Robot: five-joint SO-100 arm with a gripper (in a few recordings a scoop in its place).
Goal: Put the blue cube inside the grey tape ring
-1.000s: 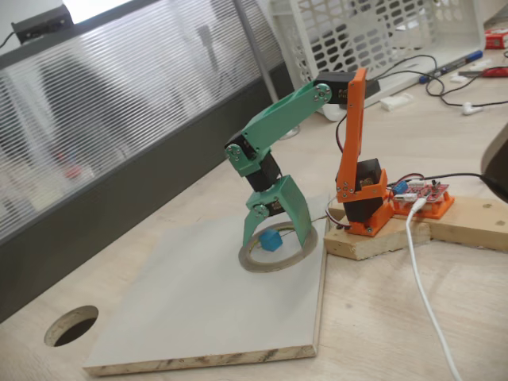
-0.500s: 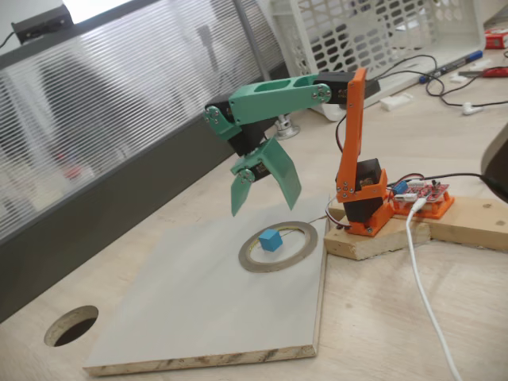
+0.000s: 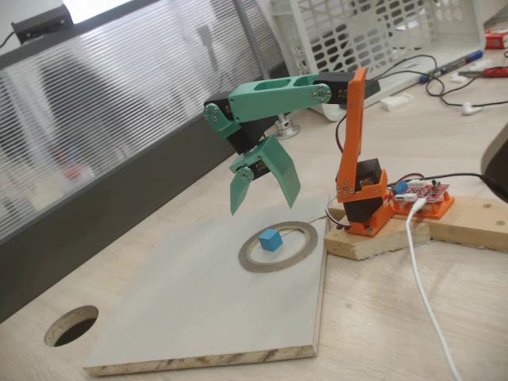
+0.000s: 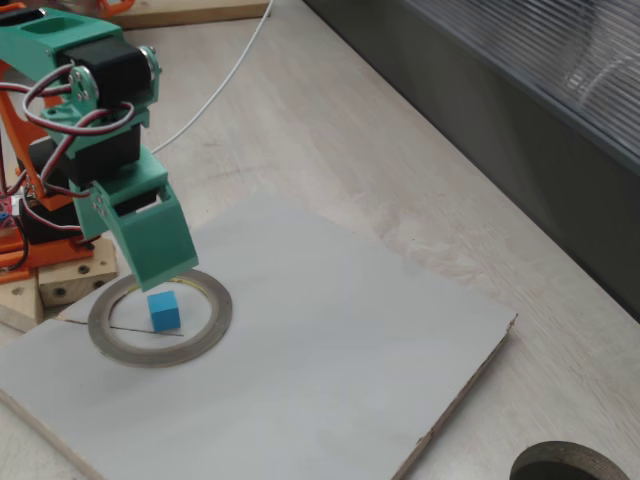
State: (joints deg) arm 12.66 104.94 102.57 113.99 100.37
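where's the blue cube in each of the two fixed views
In a fixed view: the blue cube lies slightly right of centre, inside the grey tape ring, below the raised green tool.
In a fixed view: the blue cube lies at left, inside the grey tape ring, just below the tool.
Shared landmark: the tape ring on the pale board, with the cube inside it.
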